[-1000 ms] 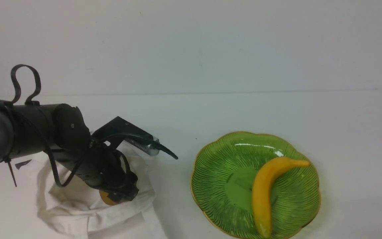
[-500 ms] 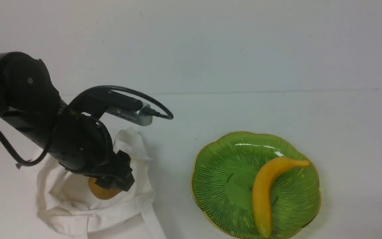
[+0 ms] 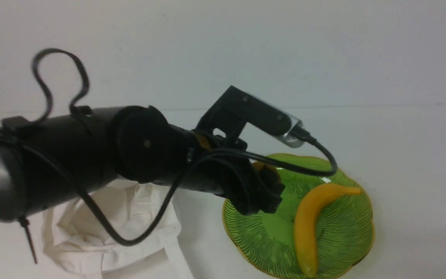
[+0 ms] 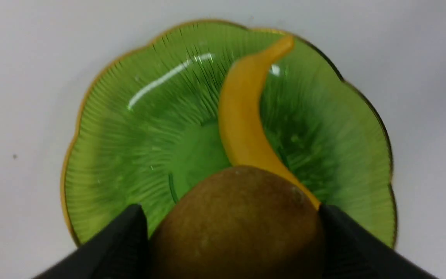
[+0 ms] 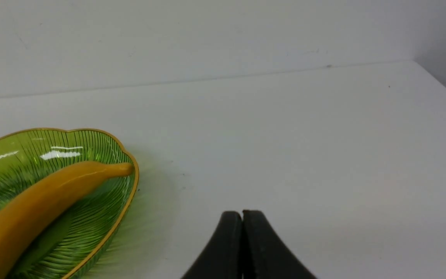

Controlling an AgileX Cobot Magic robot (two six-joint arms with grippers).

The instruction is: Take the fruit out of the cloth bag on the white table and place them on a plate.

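Note:
My left gripper (image 3: pixel 262 193) is shut on the fruit (image 4: pixel 238 228), a brown speckled kiwi, and holds it above the near left part of the green plate (image 3: pixel 343 248). In the left wrist view my gripper (image 4: pixel 230 207) grips the fruit between its black fingers (image 4: pixel 124 240), above the plate (image 4: pixel 122 128). In the front view only a sliver of the fruit (image 3: pixel 259 166) shows. The cloth bag (image 3: pixel 130 217) lies slack on the white table (image 3: pixel 401 135), left of the plate. My right gripper (image 5: pixel 242 214) is shut and empty, low over the table right of the plate (image 5: pixel 91 232).
A yellow banana (image 3: pixel 311 221) lies across the right half of the plate; it also shows in the left wrist view (image 4: pixel 242 116) and the right wrist view (image 5: pixel 33 209). A wall stands behind the table. The left arm and its cable hang over the bag.
My left gripper has lifted the fruit out of the cloth bag and carried it right, to above the plate. The bag has slumped. The banana has not moved.

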